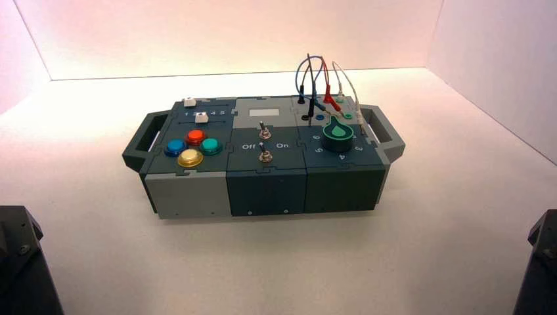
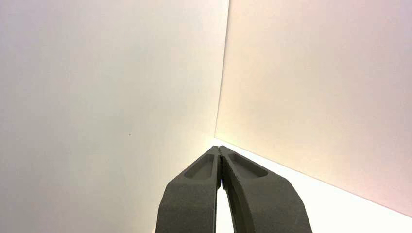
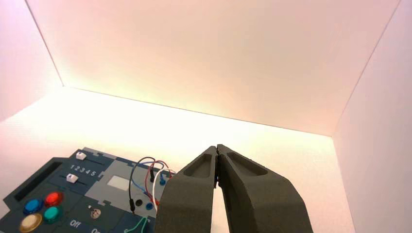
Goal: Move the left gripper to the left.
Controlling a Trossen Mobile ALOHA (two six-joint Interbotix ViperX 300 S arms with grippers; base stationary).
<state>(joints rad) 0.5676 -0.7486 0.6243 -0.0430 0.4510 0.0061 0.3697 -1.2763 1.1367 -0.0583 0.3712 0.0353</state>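
Observation:
My left gripper (image 2: 219,147) is shut and empty; its wrist view shows only the white walls and a corner of the enclosure, not the box. In the high view only the dark base of the left arm (image 1: 23,262) shows at the bottom left corner. My right gripper (image 3: 216,146) is shut and empty, held back from the box with its wires to one side; the right arm's base (image 1: 540,262) sits at the bottom right corner. The dark box (image 1: 263,154) stands in the middle of the white table, apart from both arms.
The box bears blue, red, green and yellow buttons (image 1: 192,147) on its left, two white sliders (image 1: 196,109) behind them, two toggle switches (image 1: 264,143) marked Off and On, a green knob (image 1: 338,131) and looped wires (image 1: 322,82) on its right. White walls enclose the table.

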